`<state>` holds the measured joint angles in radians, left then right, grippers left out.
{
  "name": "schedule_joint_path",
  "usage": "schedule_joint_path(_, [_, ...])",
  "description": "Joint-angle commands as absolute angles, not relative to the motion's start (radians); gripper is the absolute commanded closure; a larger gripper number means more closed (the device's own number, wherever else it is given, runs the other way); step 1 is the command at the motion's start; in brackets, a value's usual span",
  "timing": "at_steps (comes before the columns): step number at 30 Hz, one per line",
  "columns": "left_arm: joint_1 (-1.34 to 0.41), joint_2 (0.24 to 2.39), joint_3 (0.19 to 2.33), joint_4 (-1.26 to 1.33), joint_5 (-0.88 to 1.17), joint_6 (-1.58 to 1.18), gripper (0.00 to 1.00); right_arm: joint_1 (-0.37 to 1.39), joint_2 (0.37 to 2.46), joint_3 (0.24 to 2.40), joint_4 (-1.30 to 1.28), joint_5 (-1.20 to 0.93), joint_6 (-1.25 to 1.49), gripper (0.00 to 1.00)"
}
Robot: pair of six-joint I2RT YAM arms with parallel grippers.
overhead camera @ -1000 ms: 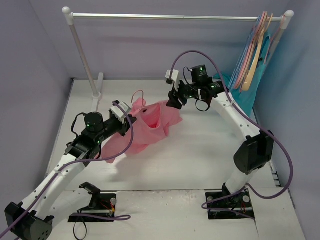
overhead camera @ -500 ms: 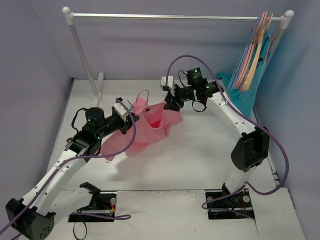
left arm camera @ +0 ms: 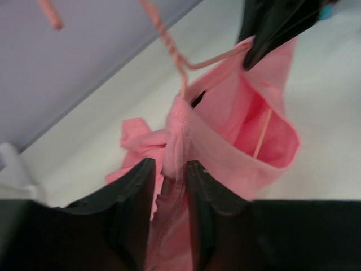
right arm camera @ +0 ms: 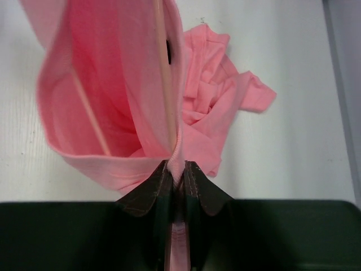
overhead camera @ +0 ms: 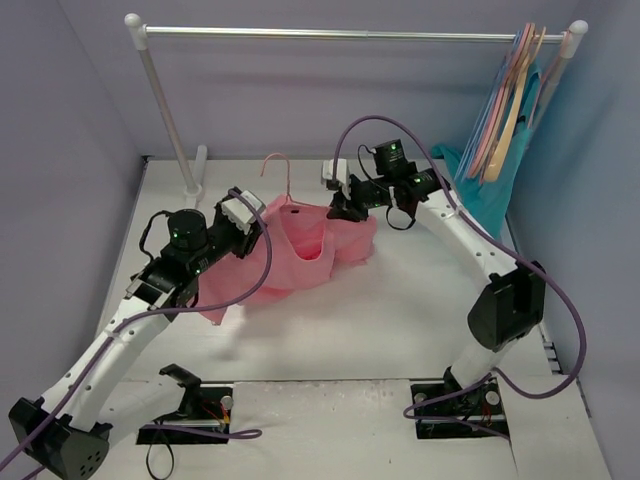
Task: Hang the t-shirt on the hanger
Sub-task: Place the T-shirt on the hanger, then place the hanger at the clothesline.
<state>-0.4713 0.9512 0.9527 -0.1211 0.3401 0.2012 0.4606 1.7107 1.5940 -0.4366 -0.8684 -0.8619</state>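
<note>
While the t-shirt (overhead camera: 305, 262) hangs stretched between both arms over the white table (overhead camera: 420, 310), the left gripper (overhead camera: 252, 215) is opening around its ribbed edge and the right gripper (overhead camera: 347, 210) clamps the opposite edge; the hanger (overhead camera: 288, 185) sits inside it (only its hook pokes out on top).

Robot lab booth: plain walls (overhead camera: 300, 90), clothes rail (overhead camera: 350, 34).
</note>
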Motion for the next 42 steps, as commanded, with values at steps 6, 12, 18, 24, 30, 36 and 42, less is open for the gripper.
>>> schedule_joint_path(6, [-0.439, 0.891, 1.035, -0.097, -0.086, 0.307, 0.36, 0.417, 1.491, 1.598, -0.217, -0.773, -0.789, 1.0])
schedule_joint_path(12, [-0.434, 0.928, 1.21, -0.107, -0.366, 0.256, 0.27, 0.419, 1.413, 1.673, -0.013, -0.64, -0.657, 1.0])
schedule_joint_path(18, [-0.434, 0.98, 1.405, -0.247, -0.523, 0.152, 0.27, 0.419, 1.379, 1.836, 0.248, -0.473, -0.514, 1.0])
schedule_joint_path(24, [-0.434, 0.977, 1.45, -0.314, -0.563, 0.095, 0.27, 0.416, 1.413, 1.962, 0.213, -0.433, -0.405, 1.0])
schedule_joint_path(30, [-0.434, 0.979, 1.456, -0.434, -0.571, 0.028, 0.27, 0.416, 1.502, 2.074, -0.096, -0.594, -0.376, 1.0])
schedule_joint_path(36, [-0.434, 0.986, 1.466, -0.524, -0.578, -0.058, 0.26, 0.419, 1.488, 2.056, -0.202, -0.614, -0.38, 1.0])
schedule_joint_path(42, [-0.434, 1.02, 1.502, -0.618, -0.542, -0.127, 0.26, 0.419, 1.522, 2.102, -0.348, -0.365, -0.399, 1.0])
